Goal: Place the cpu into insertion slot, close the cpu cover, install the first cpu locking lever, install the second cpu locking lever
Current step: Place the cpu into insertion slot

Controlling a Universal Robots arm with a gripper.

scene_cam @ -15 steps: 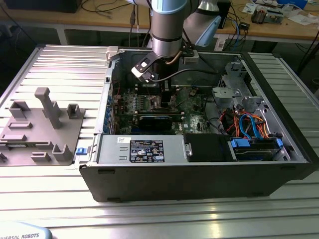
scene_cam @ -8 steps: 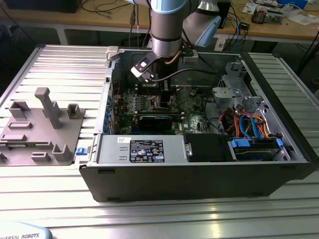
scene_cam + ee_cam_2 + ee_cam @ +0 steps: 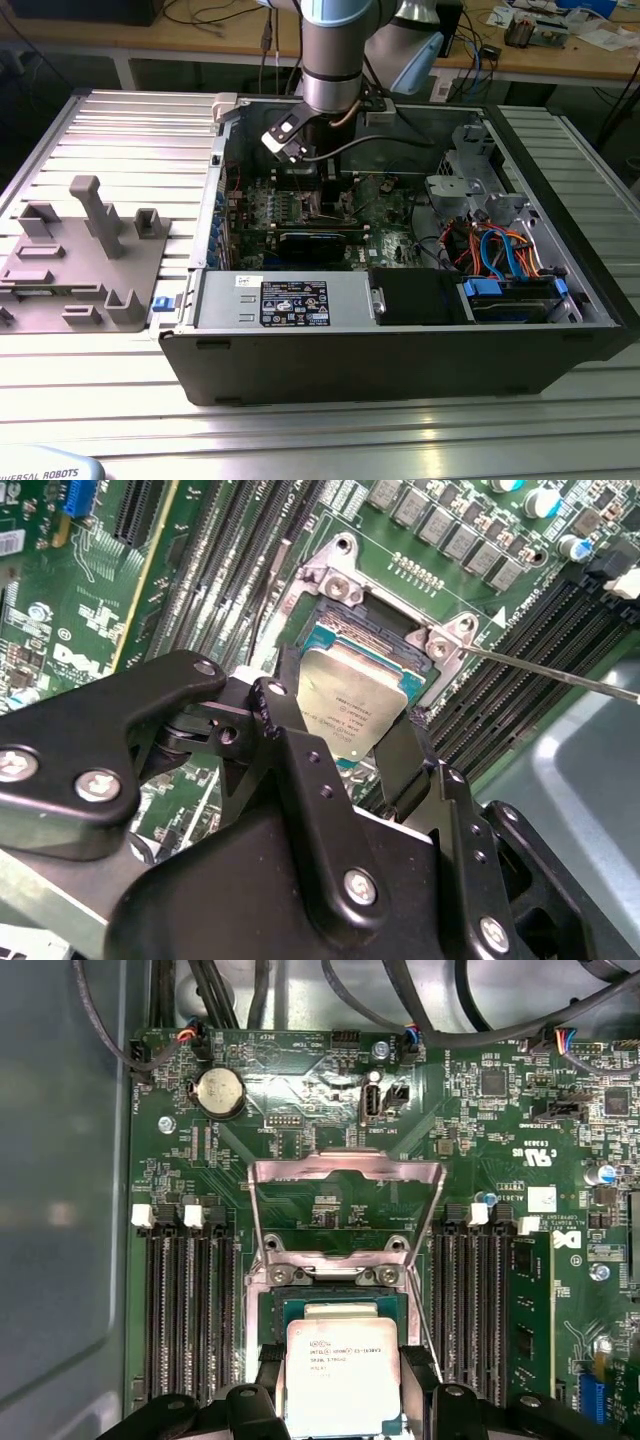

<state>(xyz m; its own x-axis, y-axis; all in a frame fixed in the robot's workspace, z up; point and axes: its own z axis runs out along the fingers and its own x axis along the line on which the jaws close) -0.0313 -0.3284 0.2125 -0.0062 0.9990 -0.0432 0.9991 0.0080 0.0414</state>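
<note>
Silver-grey square cpu point(image 3: 343, 1380) is over the dark-centred insertion slot point(image 3: 350, 625) — black gripper point(image 3: 342, 1360) pinching it between its jaws — silvery frame-shaped cpu cover point(image 3: 345, 1167) standing open.

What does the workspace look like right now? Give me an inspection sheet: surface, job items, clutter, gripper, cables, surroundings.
Surface: ribbed metal table carrying an open computer case.
Job's things: the cpu sits between the gripper's fingers over the insertion slot; whether it is seated cannot be told. The cpu cover is swung open, away from the slot.
Clutter: grey holder fixture on the table, to the exterior view's left of the case.
Gripper: gripper shut on the cpu's sides.
Cables: orange and blue cables inside the case; black cables beyond the board's edge.
Surroundings: wooden bench behind the table.
</note>
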